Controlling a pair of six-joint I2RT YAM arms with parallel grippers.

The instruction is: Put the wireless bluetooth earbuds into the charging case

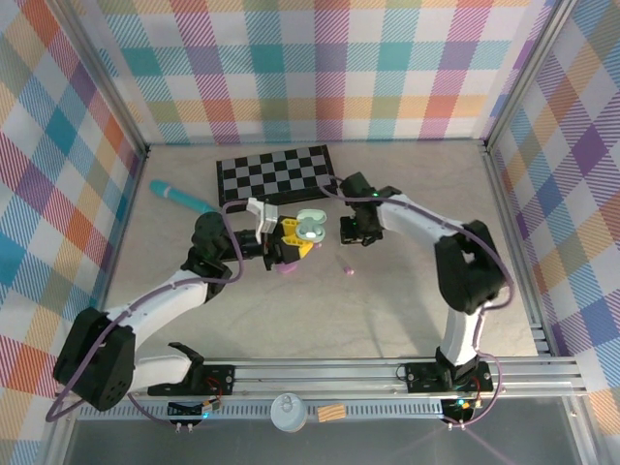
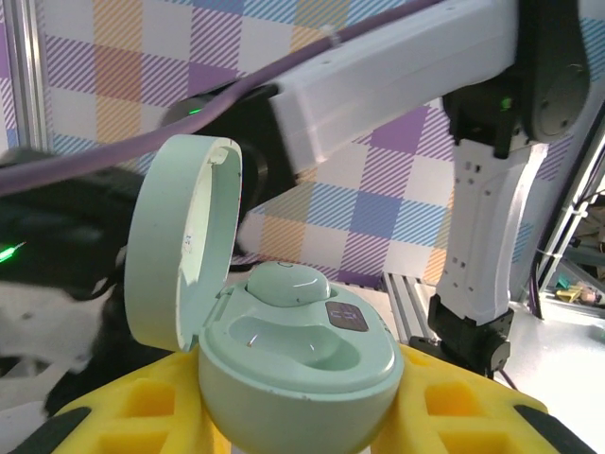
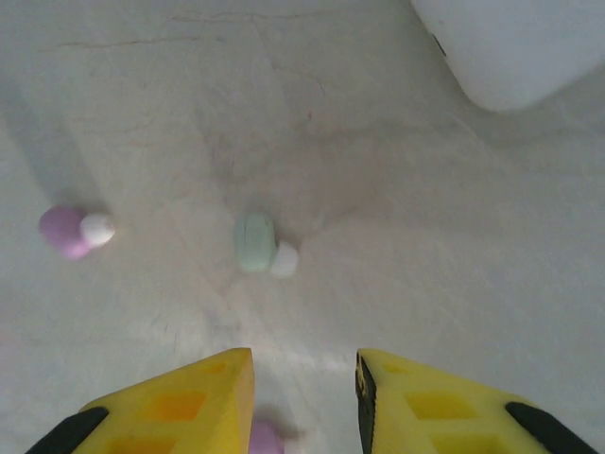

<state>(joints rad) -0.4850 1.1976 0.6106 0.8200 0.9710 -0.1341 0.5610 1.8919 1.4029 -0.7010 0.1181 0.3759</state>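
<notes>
1. On the table under the right gripper, a pale green earbud lies flat, its white tip toward the right.
2. A pink earbud, also white-tipped, lies well to its left.
3. Right gripper: yellow fingers parted, holding nothing.
4. Left gripper: clamped around the pale green charging case; lid raised, near well empty.
</notes>
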